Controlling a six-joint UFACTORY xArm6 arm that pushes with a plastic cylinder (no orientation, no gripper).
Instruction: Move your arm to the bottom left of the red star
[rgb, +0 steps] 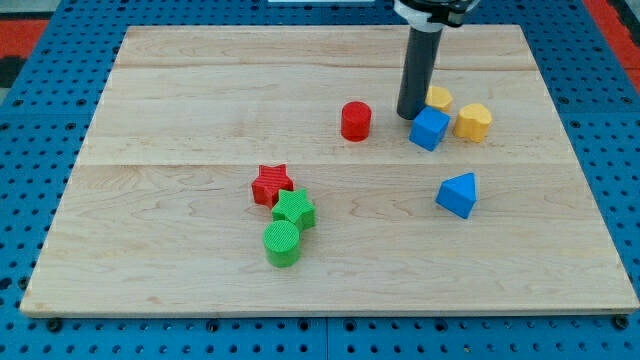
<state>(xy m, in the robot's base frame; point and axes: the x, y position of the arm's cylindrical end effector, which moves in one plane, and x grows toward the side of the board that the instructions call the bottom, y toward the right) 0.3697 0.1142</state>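
The red star (271, 185) lies left of the board's middle. A green star (294, 210) touches it at its lower right, and a green cylinder (282, 243) sits just below that. My tip (410, 115) stands on the board far to the upper right of the red star. It is between a red cylinder (355, 121) on its left and a blue cube (428, 128) just to its right.
A yellow block (438, 98) lies behind the blue cube and a yellow heart (472, 122) to the cube's right. A blue triangular block (458, 194) sits lower right. The wooden board (150, 260) rests on a blue pegboard.
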